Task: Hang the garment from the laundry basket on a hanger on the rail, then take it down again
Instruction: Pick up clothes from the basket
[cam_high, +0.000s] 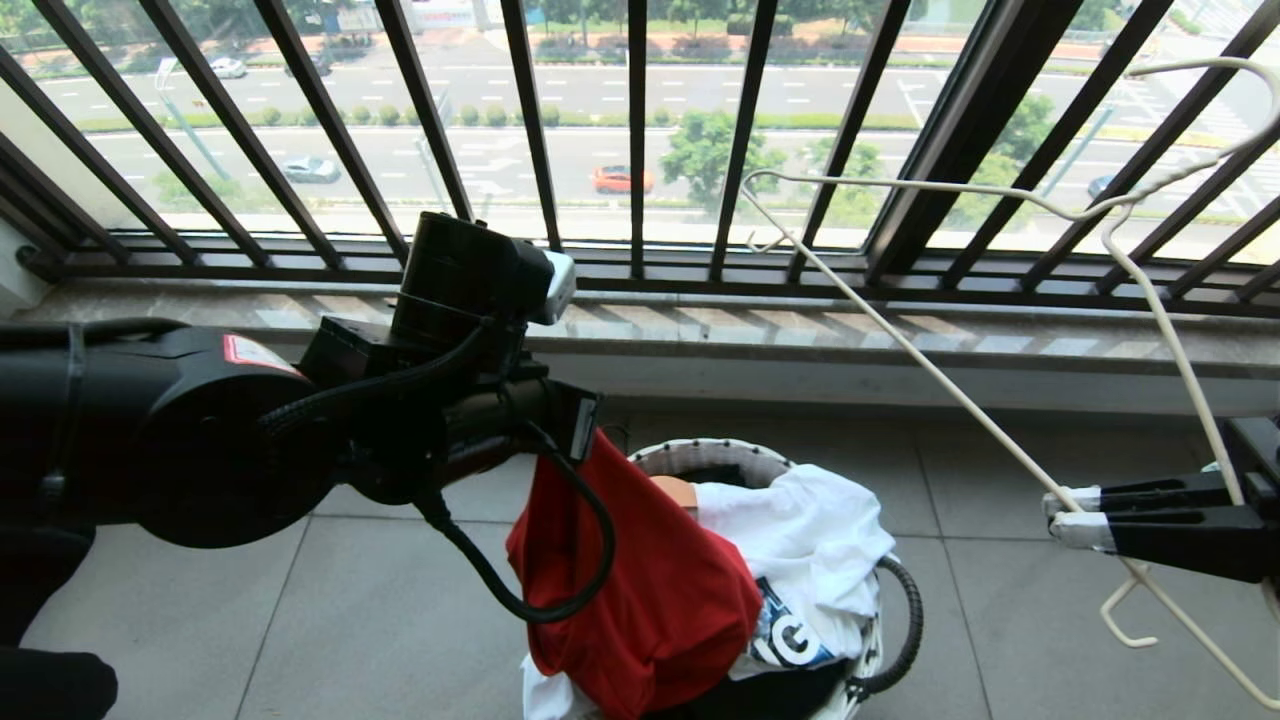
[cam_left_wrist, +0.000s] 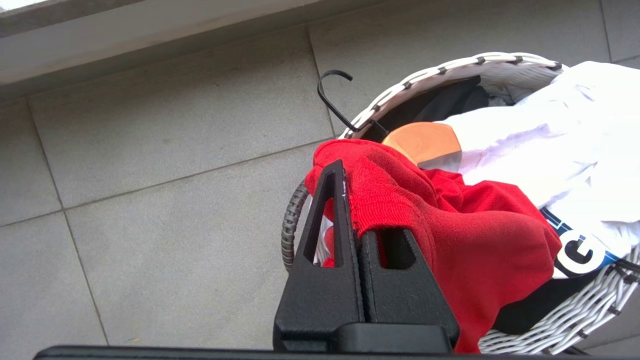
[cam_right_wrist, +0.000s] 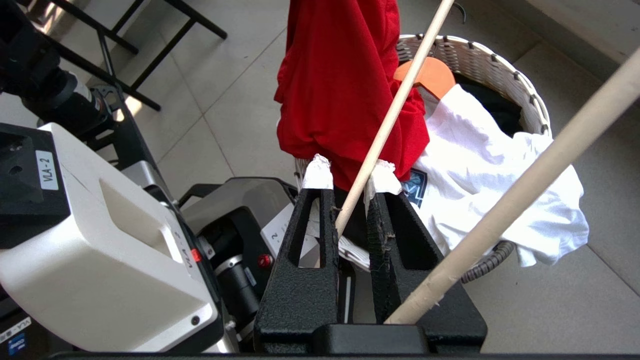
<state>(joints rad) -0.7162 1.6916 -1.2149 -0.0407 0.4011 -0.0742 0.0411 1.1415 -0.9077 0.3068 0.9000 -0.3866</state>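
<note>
Left claw (cam_left_wrist: 350, 200) is clamped on the red shirt (cam_high: 640, 590), hoisting it just above the basket (cam_high: 700, 455). Right claw (cam_high: 1070, 515), off beside the basket, pinches the white hanger (cam_high: 900, 330); its hook is in plain view.

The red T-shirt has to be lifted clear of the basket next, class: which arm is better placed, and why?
Left. The left gripper is shut on the red T-shirt above the basket; the right gripper holds the white wire hanger.

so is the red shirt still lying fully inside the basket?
No: the left end effector is shut on the red T-shirt, holding it bunched up above the laundry basket.
</note>
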